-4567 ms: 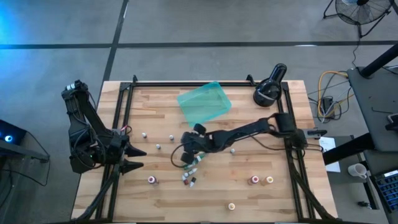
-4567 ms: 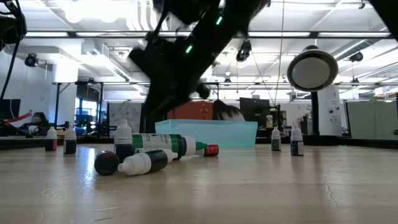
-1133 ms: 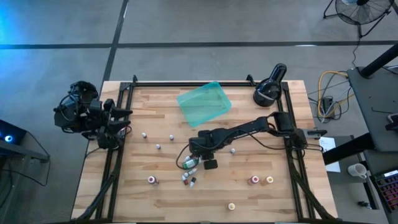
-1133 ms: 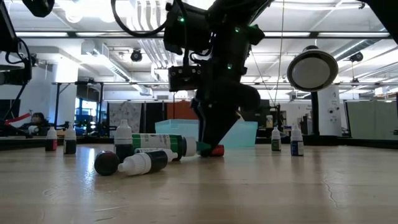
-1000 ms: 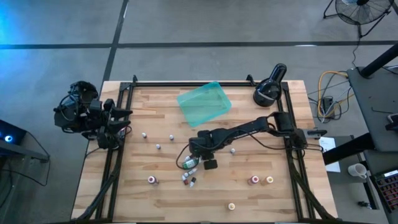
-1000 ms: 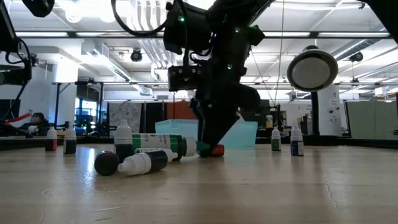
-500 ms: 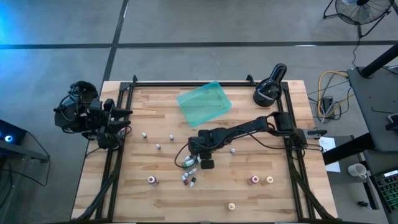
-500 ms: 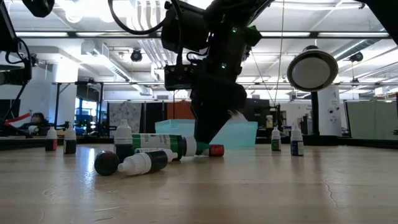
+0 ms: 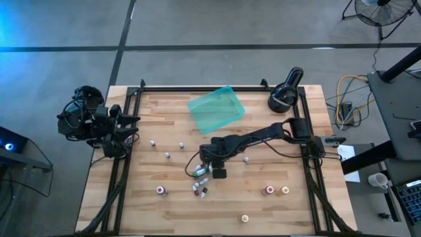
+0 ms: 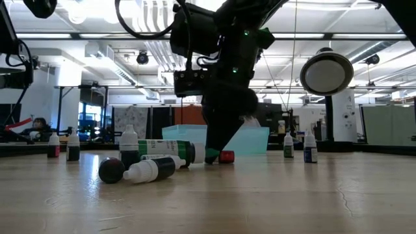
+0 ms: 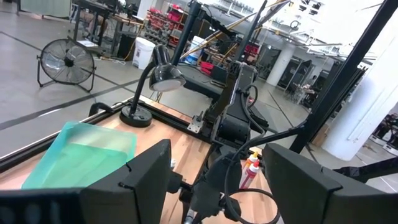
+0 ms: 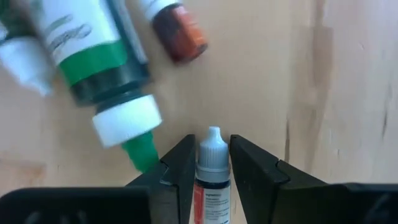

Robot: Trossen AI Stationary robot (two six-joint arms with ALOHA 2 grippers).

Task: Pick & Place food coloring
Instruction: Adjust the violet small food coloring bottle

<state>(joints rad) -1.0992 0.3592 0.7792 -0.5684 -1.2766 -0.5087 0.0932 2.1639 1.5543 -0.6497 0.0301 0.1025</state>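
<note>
Waiting arm: the left gripper [image 9: 125,128] is parked over the table's left edge, fingers [image 11: 146,171] spread wide and holding nothing.
Left bottles: three small upright bottles [image 9: 152,142] stand on the wood right of that arm; a pink-topped bottle [image 9: 160,191] stands nearer the front.
Middle heap: a green bottle [image 12: 93,53] lies on its side with its white collar and green tip toward the right gripper; a red-brown bottle [image 12: 179,32] lies just beside it, and more bottles lie in the same heap [image 9: 199,189].
Working arm: the right gripper [image 12: 207,163] is low over the middle of the table [image 9: 296,210], beside the heap.
Grip: its two fingers are pressed on either side of a small white-capped bottle [image 12: 211,168], cap pointing away from the wrist.
Tray: a teal tray [image 9: 215,108] sits on the far side of the table, apart from the bottles.
Lamp: a black lamp [image 9: 285,92] stands at the far right corner.
Right bottles: a red bottle [image 9: 268,191] and an orange bottle [image 9: 285,190] stand close together near the front right; a yellow bottle [image 9: 245,218] stands at the front edge.
</note>
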